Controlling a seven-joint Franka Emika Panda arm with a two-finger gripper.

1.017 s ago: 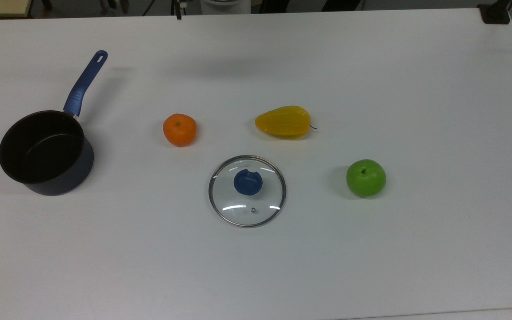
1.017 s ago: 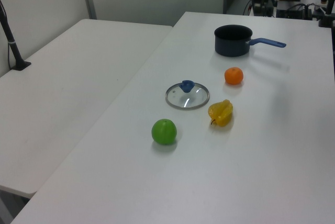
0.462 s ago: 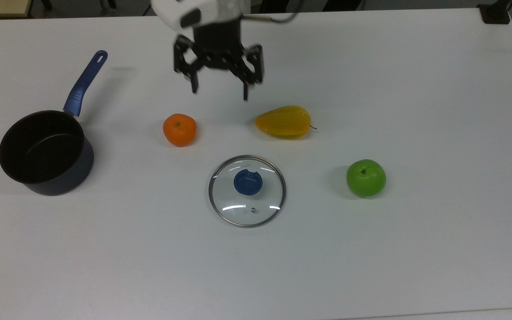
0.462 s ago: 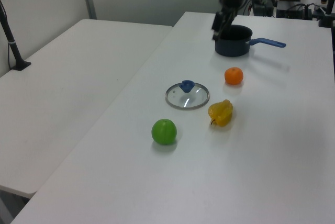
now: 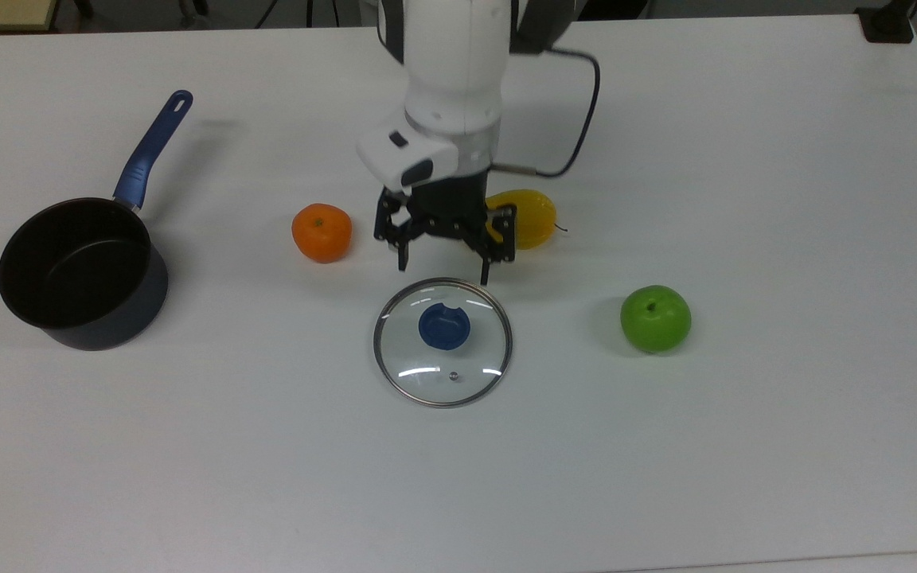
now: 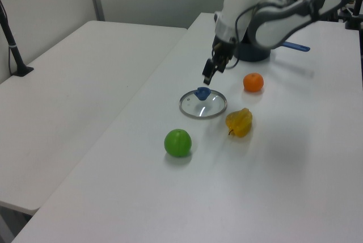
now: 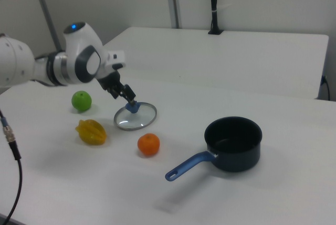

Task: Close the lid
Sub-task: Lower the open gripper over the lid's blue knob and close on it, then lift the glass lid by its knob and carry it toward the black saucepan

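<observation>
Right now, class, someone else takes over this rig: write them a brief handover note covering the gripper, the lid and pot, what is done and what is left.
Gripper: open, empty, above the table just beyond the lid's far rim in the top view.
Lid: flat on the table, knob up, untouched.
Pot: open, at the top view's left, apart from the lid.
Orange, yellow fruit and green apple lie around the lid.
Done: approach only.
Left: grasp the knob, carry the lid over, set it on the pot.
</observation>
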